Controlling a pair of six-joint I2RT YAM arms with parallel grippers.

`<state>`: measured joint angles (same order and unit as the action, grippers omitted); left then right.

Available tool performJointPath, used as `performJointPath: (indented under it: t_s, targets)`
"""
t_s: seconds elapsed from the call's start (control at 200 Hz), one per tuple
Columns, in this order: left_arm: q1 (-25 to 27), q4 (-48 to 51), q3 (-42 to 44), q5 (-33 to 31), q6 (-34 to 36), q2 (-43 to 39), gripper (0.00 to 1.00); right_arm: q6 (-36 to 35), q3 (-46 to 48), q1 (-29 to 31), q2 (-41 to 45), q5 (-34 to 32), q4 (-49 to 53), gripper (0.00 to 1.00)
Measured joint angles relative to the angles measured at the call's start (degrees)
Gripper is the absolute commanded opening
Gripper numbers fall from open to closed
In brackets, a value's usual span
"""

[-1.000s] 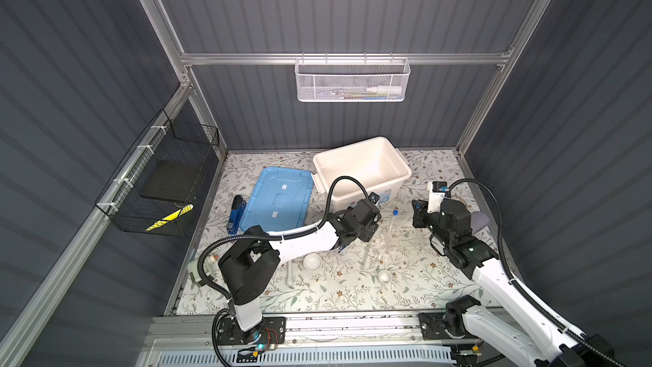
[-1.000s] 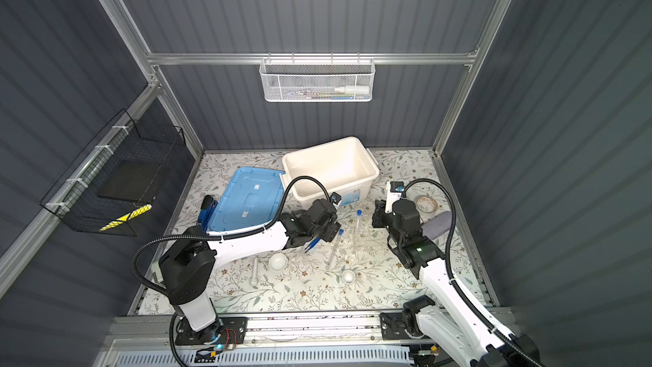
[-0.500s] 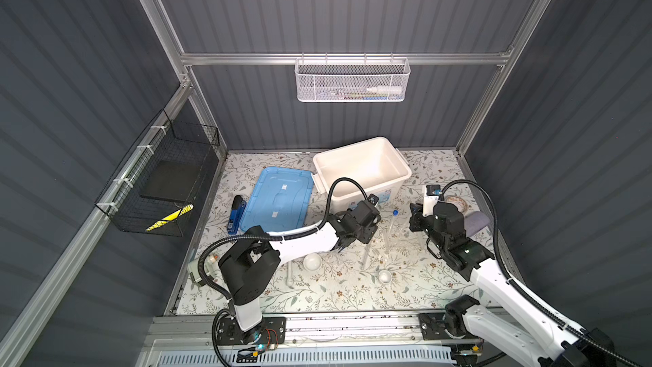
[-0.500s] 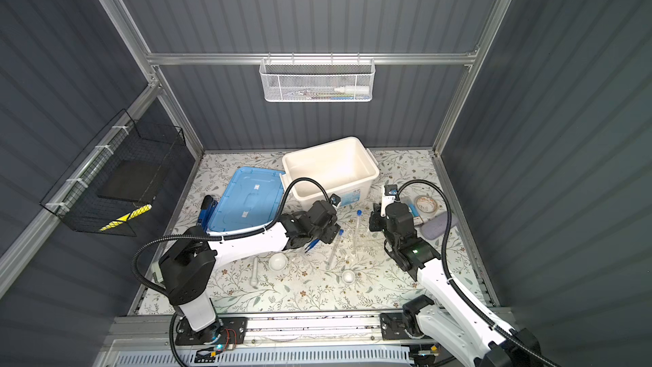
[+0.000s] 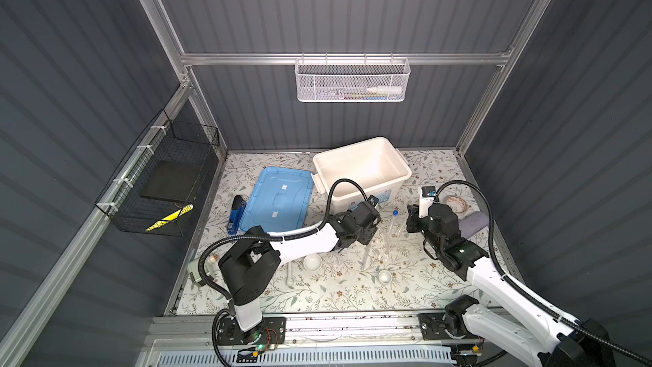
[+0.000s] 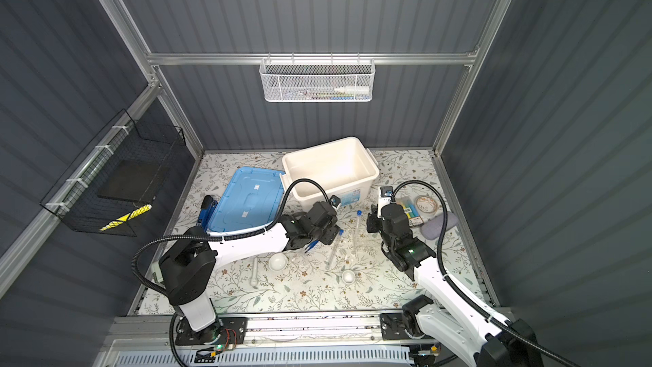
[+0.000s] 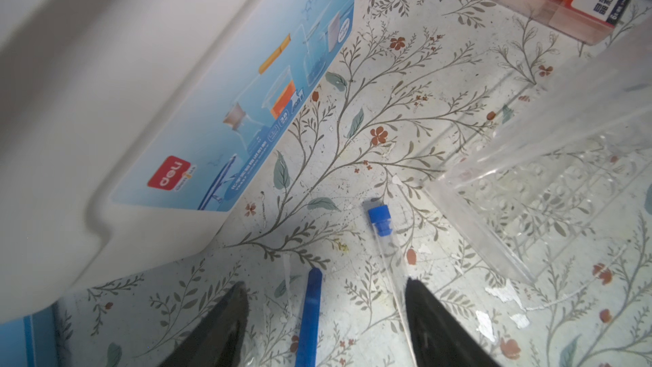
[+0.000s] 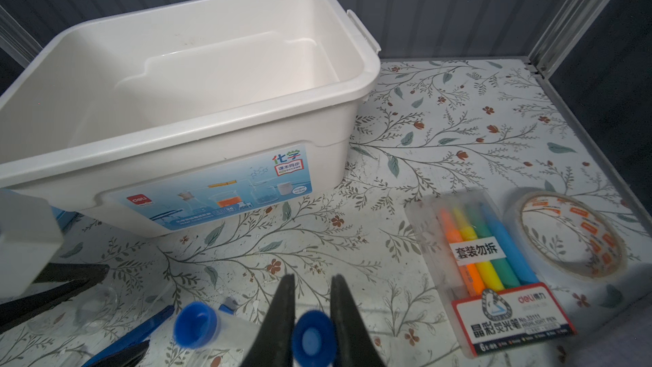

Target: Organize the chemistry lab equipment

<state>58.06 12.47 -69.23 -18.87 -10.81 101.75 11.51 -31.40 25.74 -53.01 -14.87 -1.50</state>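
Arms first. My left arm (image 5: 303,241) lies low over the flowery mat (image 5: 335,294) and reaches to the middle, just in front of the big white plastic bin (image 5: 360,167). The left gripper (image 7: 324,285) points down at the mat with its jaws spread wide. The thin blue plastic tweezers (image 7: 310,315) lie on the mat between them, not touched.

My right arm (image 5: 494,277) bends in from the right side, and the right gripper (image 8: 313,278) faces the bin. Its jaws are pinching a clear blue-capped test tube (image 8: 314,338).

Now I count. I see three tubes:
- the held one
- a lying tube (image 7: 382,238) just beside the left gripper
- a standing tube (image 5: 392,229) between the two grippers

There is one clear plastic tube rack (image 7: 529,178) near the standing tube, but I cannot tell if the tube sits in it. A first small white bowl (image 5: 313,261), a second small white bowl (image 5: 385,276) and one white pestle (image 5: 290,273) rest on the mat nearer the front rail. One small clear glass vessel (image 8: 93,307) sits by the tweezers.
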Motion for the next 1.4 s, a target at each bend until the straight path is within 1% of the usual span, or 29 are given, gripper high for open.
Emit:
performJointPath:
  t_s: [0.255,0.96,1.401]
  targets:
    - [0.1,0.0,0.5,0.0,0.0,0.0,0.72,-1.5,0.0,1.4,0.0,-0.2,-0.6,0.2]
    - [0.2,0.0,1.5,0.0,-0.4,0.0,0.72,-1.5,1.3,2.4,0.7,0.4,0.0,0.2]
    - [0.6,0.0,1.5,0.0,-0.5,0.0,0.72,-1.2,1.5,2.6,1.5,2.4,0.3,0.23]
